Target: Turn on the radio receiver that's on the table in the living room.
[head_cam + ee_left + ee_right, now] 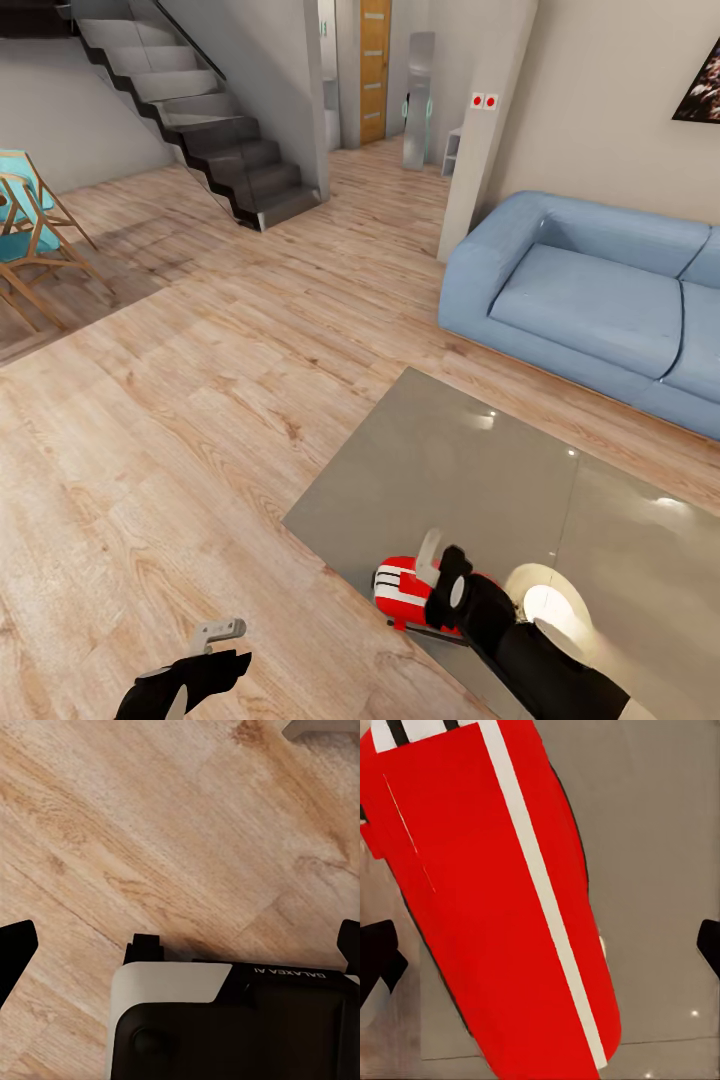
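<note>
The radio receiver (402, 590) lies at the near left corner of the glossy grey table (470, 470), with the blue sofa (590, 300) beyond the table's far side and a dark staircase (200, 120) at far left. The right gripper (445, 575) hangs right over the radio, fingers spread wide with the red body (502, 915) between them, gripping nothing. The left gripper (225, 640) hovers well above the wood floor (150, 832), fingertips far apart and empty.

Glossy red radio receiver (405, 592) on glossy reflective table (450, 470); matt wood-plank floor (200, 400).
</note>
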Motion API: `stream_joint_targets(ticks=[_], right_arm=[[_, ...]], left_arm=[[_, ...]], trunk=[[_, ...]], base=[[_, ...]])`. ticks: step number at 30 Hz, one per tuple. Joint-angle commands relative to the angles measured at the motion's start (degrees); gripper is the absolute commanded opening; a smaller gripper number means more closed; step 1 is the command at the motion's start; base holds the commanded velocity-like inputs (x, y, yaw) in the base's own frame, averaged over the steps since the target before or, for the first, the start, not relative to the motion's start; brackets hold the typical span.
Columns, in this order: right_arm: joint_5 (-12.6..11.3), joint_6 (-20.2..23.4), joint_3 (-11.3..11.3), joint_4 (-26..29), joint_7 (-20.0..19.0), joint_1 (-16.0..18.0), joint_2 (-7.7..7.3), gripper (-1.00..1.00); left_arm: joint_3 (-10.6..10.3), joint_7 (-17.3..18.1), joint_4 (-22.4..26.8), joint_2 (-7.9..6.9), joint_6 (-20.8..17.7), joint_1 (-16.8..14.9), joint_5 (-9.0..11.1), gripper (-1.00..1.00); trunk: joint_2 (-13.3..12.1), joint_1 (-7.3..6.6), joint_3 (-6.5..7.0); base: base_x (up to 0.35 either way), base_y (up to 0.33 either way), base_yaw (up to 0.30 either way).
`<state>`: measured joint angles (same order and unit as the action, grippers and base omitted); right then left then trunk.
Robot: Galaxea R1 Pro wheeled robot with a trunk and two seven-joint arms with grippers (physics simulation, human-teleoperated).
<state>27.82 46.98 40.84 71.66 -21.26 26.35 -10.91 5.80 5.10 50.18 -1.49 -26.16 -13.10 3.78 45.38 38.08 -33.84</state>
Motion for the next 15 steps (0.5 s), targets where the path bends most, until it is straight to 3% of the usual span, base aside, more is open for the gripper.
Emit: stream_joint_targets(ticks=[1, 5, 15], right_arm=[[0.33, 0.02, 0.49, -0.01, 0.00, 0.01, 0.04, 1.00], [1.12, 0.14, 1.92, -0.02, -0.06, 0.02, 0.09, 1.00], [1.70, 0.29, 3.14, -0.11, -0.19, 0.02, 0.02, 1.00]], left_arm=[[0.00, 0.00, 0.00, 0.00, -0.01, 0.00, 0.00, 1.00], [0.00, 0.00, 0.00, 0.00, -0.01, 0.00, 0.00, 1.00], [0.00, 0.00, 0.00, 0.00, 0.06, 0.00, 0.01, 1.00]], trunk=[[0.00, 0.00, 0.00], [0.00, 0.00, 0.00], [0.00, 0.00, 0.00]], base=[[0.000, 0.000, 0.000], [0.000, 0.000, 0.000], [0.000, 0.000, 0.000]])
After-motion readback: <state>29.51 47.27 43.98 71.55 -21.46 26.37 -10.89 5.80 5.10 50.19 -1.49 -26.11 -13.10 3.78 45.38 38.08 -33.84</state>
